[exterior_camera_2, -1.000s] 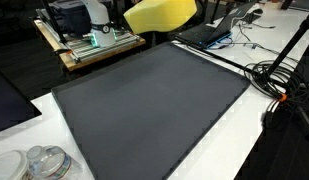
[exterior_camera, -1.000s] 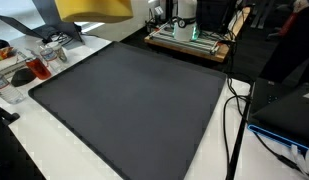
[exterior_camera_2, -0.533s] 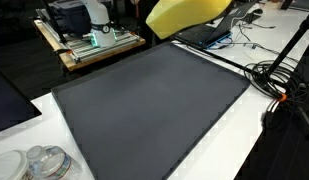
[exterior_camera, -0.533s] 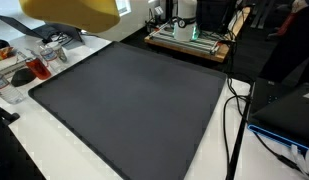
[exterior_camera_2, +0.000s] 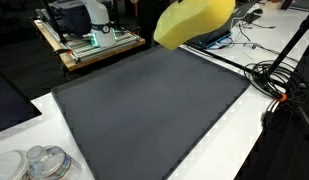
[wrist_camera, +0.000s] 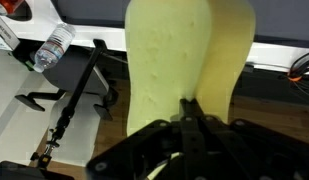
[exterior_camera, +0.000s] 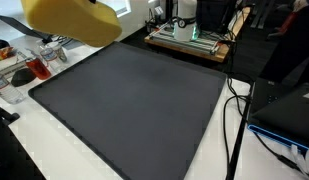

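Two fingers [wrist_camera: 197, 128] clamped on yellow sponge [wrist_camera: 184, 50], hanging tilted above dark mat [exterior_camera: 134, 100]; plastic bottle [wrist_camera: 54, 47] beyond.

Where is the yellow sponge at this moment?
The sponge hangs in the air, pinched by the fingers. In both exterior views it is at the top of the picture, over the far edge of the dark mat.
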### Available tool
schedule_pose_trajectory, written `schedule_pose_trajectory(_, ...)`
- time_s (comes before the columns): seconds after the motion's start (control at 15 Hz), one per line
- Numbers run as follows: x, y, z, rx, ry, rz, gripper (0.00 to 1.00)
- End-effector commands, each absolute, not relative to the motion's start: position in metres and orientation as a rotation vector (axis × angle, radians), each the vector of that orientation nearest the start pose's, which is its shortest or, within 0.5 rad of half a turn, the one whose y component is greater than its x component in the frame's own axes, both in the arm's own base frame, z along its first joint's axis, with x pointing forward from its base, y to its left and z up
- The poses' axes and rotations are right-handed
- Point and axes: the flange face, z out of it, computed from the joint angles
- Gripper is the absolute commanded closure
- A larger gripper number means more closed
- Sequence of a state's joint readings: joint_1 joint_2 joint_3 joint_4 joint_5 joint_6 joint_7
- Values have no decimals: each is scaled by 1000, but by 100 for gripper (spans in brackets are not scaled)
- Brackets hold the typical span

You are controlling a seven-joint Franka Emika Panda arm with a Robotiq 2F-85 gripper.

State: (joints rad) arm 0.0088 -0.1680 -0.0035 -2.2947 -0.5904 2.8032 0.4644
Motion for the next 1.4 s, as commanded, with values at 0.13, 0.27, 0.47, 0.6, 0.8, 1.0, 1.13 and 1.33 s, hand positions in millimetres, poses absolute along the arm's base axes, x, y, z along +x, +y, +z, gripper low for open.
schedule_pose_trajectory(0.13, 492, 24, 482, -3034, -76, -1248, 100)
schedule_pose_trajectory(0.27, 483, 22, 483, -3018, -73, -1266, 100)
schedule_pose_trajectory(0.47, 470, 18, 492, -2988, -62, -1313, 100)
schedule_pose_trajectory(0.6, 463, 16, 499, -2958, -62, -1359, 100)
schedule_pose_trajectory(0.8, 455, 14, 509, -2913, -62, -1421, 100)
schedule_pose_trajectory(1.0, 450, 14, 516, -2888, -67, -1458, 100)
schedule_pose_trajectory(1.13, 450, 15, 519, -2882, -75, -1470, 100)
schedule_pose_trajectory(1.33, 450, 18, 520, -2873, -89, -1471, 67)
